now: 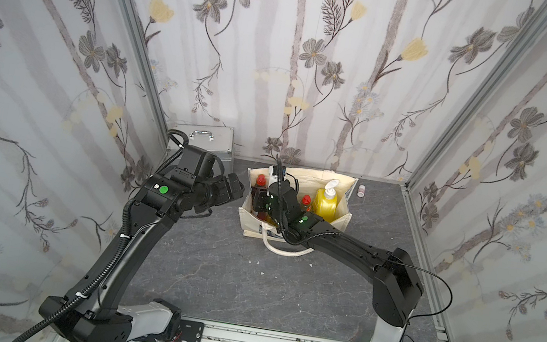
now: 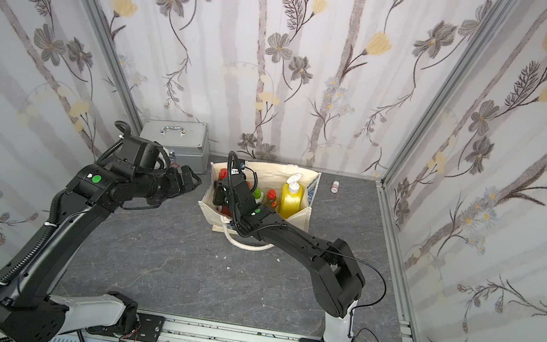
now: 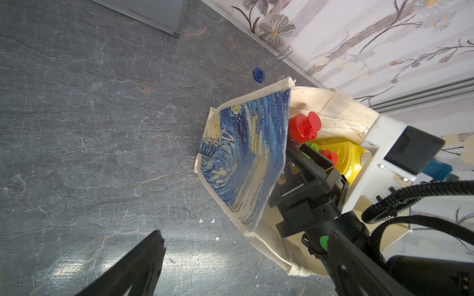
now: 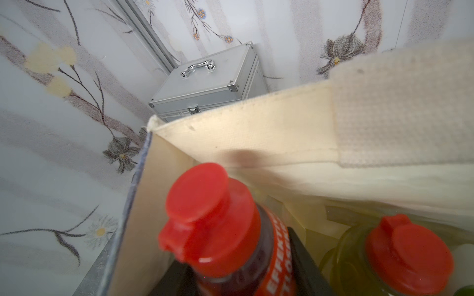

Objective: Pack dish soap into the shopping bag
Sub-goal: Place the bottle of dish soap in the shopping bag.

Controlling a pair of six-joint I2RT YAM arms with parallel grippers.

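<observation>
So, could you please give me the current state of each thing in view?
shopping bag: upright, mouth open, bottles inside.
red bottle: upright in bag, capped, gripped.
pump bottle: upright in bag.
yellow-green bottle: in bag, capped.
green-capped bottle: in bag, mostly hidden.
right tool: inside bag, shut on red bottle.
left tool: open, empty, beside bag.
metal case: closed.

Colours, patterns.
Bag (image 3: 243,159) cream, blue-yellow swirl print; pump bottle (image 1: 326,204) yellow; bottle (image 4: 220,230) dark red, red-capped; case (image 4: 205,87) silver; table (image 1: 229,276) grey, veined.
</observation>
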